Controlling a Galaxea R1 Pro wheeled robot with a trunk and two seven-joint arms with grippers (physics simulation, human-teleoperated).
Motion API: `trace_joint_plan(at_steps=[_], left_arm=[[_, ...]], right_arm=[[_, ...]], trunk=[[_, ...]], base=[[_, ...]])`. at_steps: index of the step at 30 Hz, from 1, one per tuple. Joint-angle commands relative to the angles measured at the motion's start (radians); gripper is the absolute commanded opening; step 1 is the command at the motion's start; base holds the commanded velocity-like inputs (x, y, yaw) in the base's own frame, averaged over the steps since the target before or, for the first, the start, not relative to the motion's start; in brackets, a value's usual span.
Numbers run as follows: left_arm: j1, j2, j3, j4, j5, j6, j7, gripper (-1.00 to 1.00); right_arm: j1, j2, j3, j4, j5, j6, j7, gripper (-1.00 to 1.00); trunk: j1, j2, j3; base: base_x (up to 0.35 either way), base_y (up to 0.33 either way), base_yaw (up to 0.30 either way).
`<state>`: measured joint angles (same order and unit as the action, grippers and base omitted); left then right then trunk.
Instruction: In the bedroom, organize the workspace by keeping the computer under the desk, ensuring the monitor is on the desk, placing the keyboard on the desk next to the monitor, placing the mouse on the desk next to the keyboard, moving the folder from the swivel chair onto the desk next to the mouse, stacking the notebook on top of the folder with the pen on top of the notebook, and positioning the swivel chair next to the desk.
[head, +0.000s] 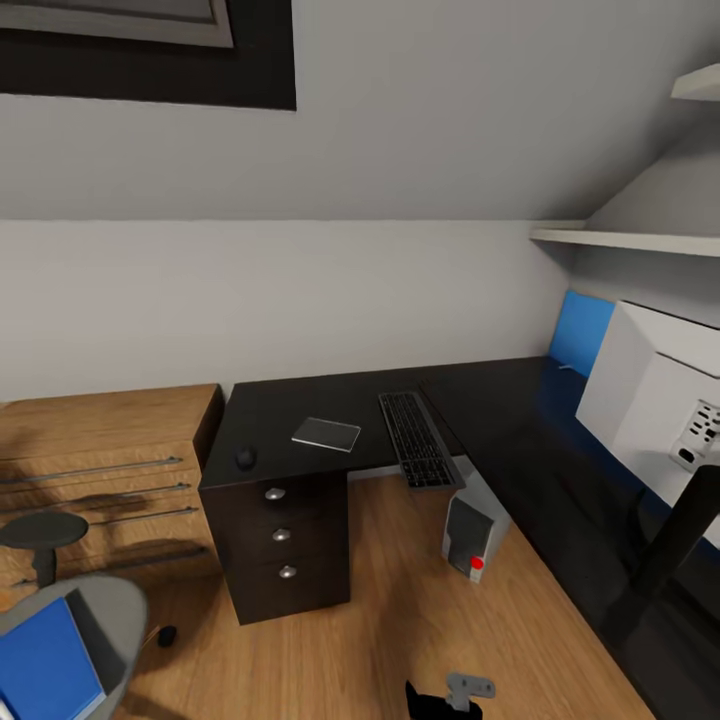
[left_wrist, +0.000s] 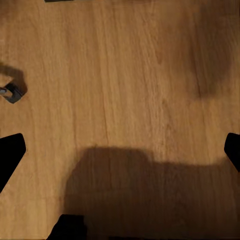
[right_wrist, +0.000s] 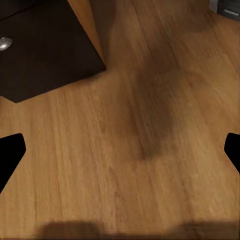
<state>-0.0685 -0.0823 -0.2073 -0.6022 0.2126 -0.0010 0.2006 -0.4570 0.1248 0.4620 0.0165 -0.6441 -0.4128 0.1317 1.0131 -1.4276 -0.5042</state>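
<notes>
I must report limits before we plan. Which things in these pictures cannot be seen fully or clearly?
- Grey swivel chair, head view: cut off by the lower left edge; its base is hidden.
- Bright blue flat folder on the seat: partly cut by the same edge.
- Thin white pen: not clearly visible in any view.
- Silver-grey computer tower: its top is partly hidden by the glossy black desk.
- Both grippers, wrist views: fingertips cut off at the side edges.
</notes>
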Motion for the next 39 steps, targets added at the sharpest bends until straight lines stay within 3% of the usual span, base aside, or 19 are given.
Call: trace_joint_plan(at_steps=[1, 5, 11, 23, 39], left_arm=[[-0.001, 0.001, -0.007, 0.001, 0.007, -0.005, 0.009, 1.00], [-0.001, 0.001, -0.007, 0.005, -0.005, -0.022, 0.013, 1.00], [-0.001, 0.001, -0.004, 0.005, -0.007, -0.027, 0.014, 1.00], [-0.001, 0.001, -0.004, 0.005, -0.007, -0.037, 0.013, 1.00], [-0.001, -0.004, -0.007, 0.041, -0.011, -0.059, 0.017, 1.00]], right_arm=[[0.000, 0.001, 0.005, 0.003, -0.009, -0.007, 0.007, 1.00], [0.010, 0.000, 0.007, 0.005, -0.002, -0.081, 0.010, 1.00], [0.017, 0.005, 0.010, 0.006, 0.003, -0.132, 0.007, 1.00], [0.018, 0.014, 0.010, 0.007, 0.003, -0.138, 0.006, 1.00], [0.018, 0.014, 0.011, 0.005, 0.005, -0.139, 0.002, 1.00]], trunk=[[-0.004, 0.007, 0.002], [-0.019, 0.035, 0.015], [-0.035, 0.063, 0.027], [-0.035, 0.063, 0.027], [-0.035, 0.063, 0.027]], base=[[0.000, 0.000, 0.000], [0.000, 0.000, 0.000], [0.000, 0.000, 0.000], [0.000, 0.000, 0.003], [0.000, -0.094, 0.267]])
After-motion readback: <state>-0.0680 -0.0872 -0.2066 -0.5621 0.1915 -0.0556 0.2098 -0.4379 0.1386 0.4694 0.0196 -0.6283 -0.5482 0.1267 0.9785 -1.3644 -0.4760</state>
